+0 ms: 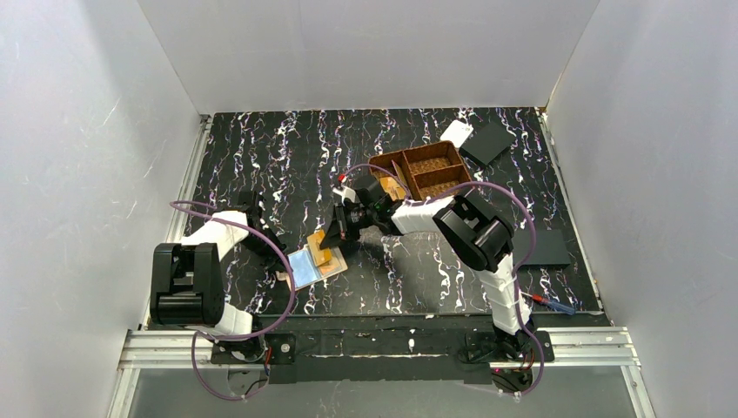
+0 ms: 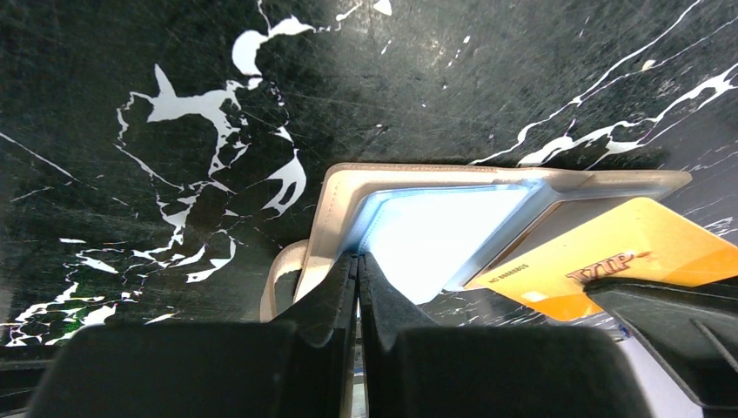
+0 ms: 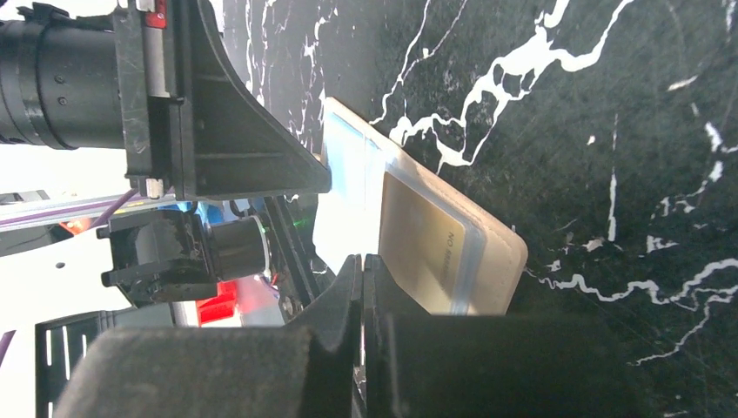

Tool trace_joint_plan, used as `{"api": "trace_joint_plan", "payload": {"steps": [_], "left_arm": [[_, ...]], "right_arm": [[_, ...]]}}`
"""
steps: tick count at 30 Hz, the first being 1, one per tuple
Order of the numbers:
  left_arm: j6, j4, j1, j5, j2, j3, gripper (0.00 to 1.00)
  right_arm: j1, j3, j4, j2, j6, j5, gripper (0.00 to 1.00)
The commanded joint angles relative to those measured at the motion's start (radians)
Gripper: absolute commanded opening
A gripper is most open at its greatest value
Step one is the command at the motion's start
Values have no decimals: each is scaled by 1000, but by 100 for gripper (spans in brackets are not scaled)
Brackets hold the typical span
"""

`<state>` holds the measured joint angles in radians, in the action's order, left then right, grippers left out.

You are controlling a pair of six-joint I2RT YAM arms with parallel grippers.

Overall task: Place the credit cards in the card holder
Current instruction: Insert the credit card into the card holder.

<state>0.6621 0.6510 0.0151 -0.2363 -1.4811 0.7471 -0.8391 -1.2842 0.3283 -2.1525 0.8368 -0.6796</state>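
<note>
Nearest, by the front edge of the table [image 1: 261, 148] on the R side, a thin pen-like tool [image 1: 550, 305] w/ red and blue ends lies beside the R arm's base. Next out, left of ctr, the L gripper [image 2: 358, 258] reaches in from the L side. Its fingers are pressed together w/ no gap showing, tips right at the near edge of the card holder [image 2: 418, 233]; can't tell if a bit of that edge is nipped btwn them. The card holder lies open and flat on the black, white-veined top, w/ a tan border round a pale blue inner face, roughly midway btwn the two arms. One credit card [image 2: 609, 257], golden-orange w/ red lettering, sits tilted over the holder's R half. One end of it is at, and seemingly under, the clear sleeve there. The other end is up in the R gripper [image 3: 362, 259], whose fingers are clamped tight on it, reaching in from the far-R side. Further R, near the table's R edge, lies a flat black square [image 1: 546, 248]. Beyond the R arm's wrist stands a brown woven basket [image 1: 406, 172] w/ 3 compartments, well apart from the holder. Farthest, at back R, a white piece [image 1: 456, 132] lies just beside the basket's far corner. A 2nd black square [image 1: 487, 142] is right next to it, touching or overlapping; can't tell which.
</note>
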Motion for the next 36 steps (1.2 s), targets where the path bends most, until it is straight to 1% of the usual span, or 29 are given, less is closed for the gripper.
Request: {"api": "trace_joint_plan", "payload": {"steps": [1,14,22,36], "left_arm": [[6,-19,2,100,-34,-71,0],[17,-30,2,85,-12,-85,0],[25,-31,2,86,3,-91,0],[43,-42,2,65,14,-107,0]], "right_arm": [[-18,14,61,-7,13,8,1],[-38,65,118,-10,43,22,1],[-40,136,291,-10,182,-4,1],[-72,169,320,-10,204,-6,1]]}}
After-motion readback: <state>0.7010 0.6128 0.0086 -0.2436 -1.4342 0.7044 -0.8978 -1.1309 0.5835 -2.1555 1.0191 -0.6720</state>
